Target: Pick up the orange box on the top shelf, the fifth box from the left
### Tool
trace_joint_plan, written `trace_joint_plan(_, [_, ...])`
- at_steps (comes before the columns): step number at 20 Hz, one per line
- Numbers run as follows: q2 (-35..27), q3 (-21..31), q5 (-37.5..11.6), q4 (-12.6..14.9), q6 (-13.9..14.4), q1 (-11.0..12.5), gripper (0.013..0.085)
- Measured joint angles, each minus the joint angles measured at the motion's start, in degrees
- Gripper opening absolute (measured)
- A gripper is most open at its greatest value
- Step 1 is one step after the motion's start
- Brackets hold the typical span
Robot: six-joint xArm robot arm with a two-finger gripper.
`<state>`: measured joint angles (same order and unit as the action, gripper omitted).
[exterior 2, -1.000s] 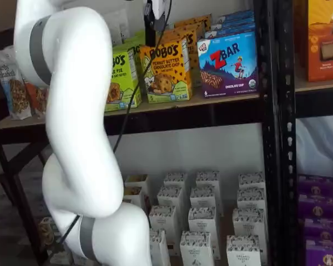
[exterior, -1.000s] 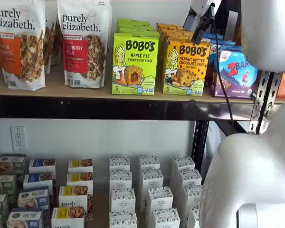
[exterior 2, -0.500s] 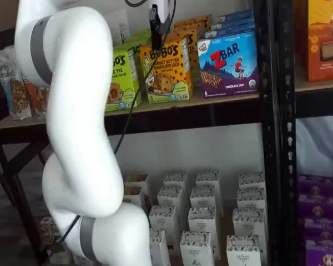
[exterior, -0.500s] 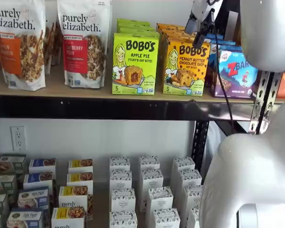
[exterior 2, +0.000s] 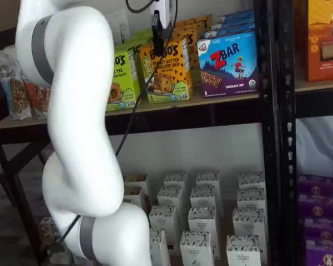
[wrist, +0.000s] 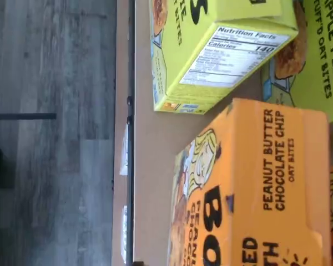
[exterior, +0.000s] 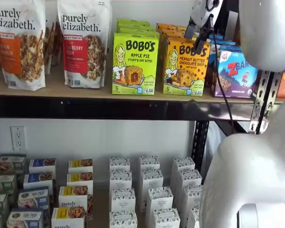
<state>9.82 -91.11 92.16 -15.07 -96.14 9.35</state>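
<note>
Lowering our white, black-fingered gripper (exterior: 198, 42), closure unreadable, we centre over the orange-yellow Bobo's carton (exterior: 185, 68), green carton (exterior: 134, 63) at nine o'clock

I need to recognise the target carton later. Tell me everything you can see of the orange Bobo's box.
The orange box is an orange-yellow cardboard carton printed "BOBO'S Peanut Butter Chocolate Chip Oat Bites", with a cartoon girl and an oat-bite picture. It stands upright at the front of the top shelf, more orange cartons behind it, between the green Apple Pie carton and the blue ZBar box. The gripper hangs at its top edge; contact unclear.
</note>
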Motion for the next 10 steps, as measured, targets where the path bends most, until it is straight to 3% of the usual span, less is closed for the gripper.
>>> trace_joint_plan(10, [-1.1, 0.4, 0.4, 1.9, -0.3, -0.4, 0.085])
